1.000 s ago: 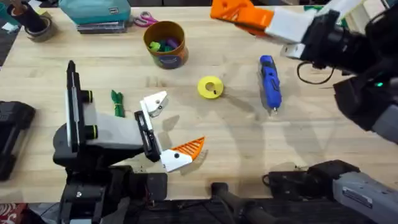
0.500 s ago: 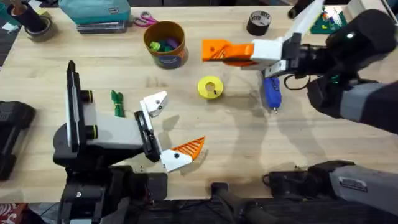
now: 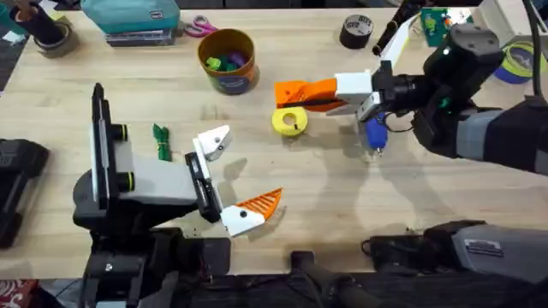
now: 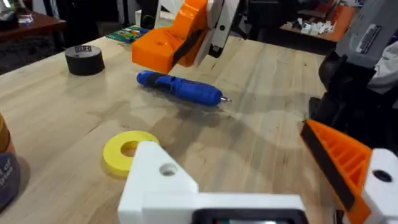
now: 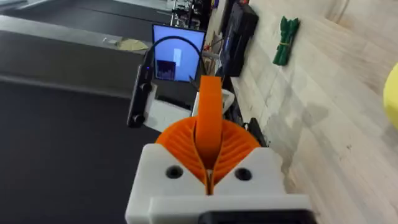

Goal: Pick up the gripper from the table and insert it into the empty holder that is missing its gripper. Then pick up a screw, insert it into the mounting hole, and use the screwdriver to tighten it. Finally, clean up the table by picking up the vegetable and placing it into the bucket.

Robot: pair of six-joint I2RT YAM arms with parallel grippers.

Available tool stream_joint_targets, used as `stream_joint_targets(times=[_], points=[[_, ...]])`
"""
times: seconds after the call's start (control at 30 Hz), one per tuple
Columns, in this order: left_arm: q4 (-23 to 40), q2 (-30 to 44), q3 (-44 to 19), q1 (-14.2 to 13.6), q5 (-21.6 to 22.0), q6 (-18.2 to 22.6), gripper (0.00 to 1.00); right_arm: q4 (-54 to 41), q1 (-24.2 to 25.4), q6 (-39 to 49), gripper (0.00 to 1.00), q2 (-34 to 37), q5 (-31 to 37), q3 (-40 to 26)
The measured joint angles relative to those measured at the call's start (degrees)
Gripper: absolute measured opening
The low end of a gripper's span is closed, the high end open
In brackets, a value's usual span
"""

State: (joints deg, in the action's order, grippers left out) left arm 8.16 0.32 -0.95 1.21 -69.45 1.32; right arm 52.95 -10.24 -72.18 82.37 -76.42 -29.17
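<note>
My right gripper (image 3: 293,92) hovers just beyond the yellow disc, shut on the orange gripper wedge (image 5: 210,112), which sticks out between its ribbed pads. The left gripper (image 3: 244,169) rests open near the front edge. Its far white finger is the bare holder (image 3: 214,141) with a mounting hole (image 4: 166,169); its near finger carries an orange wedge (image 3: 265,202). The blue screwdriver (image 3: 374,130) lies partly under the right arm. The green vegetable (image 3: 161,142) lies left of the holder. The orange-yellow bucket (image 3: 229,60) stands at the back. I cannot make out a screw.
A yellow disc (image 3: 289,120) with a hole lies mid-table between the grippers. A black tape roll (image 3: 355,30) sits at the back right, and a teal box (image 3: 133,17) and scissors (image 3: 199,27) at the back left. Bare wood lies in front of the screwdriver.
The right arm swung in from the far right edge, leftward and nearer, carrying the orange wedge to just beyond the yellow disc. The left arm stayed still.
</note>
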Motion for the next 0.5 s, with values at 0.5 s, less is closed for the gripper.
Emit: stream_joint_targets(times=[0.5], points=[[0.0,0.0,0.0,0.0,0.0,0.0,0.985,15.5,-3.2,-2.5,0.008,8.7,-3.9,1.7]])
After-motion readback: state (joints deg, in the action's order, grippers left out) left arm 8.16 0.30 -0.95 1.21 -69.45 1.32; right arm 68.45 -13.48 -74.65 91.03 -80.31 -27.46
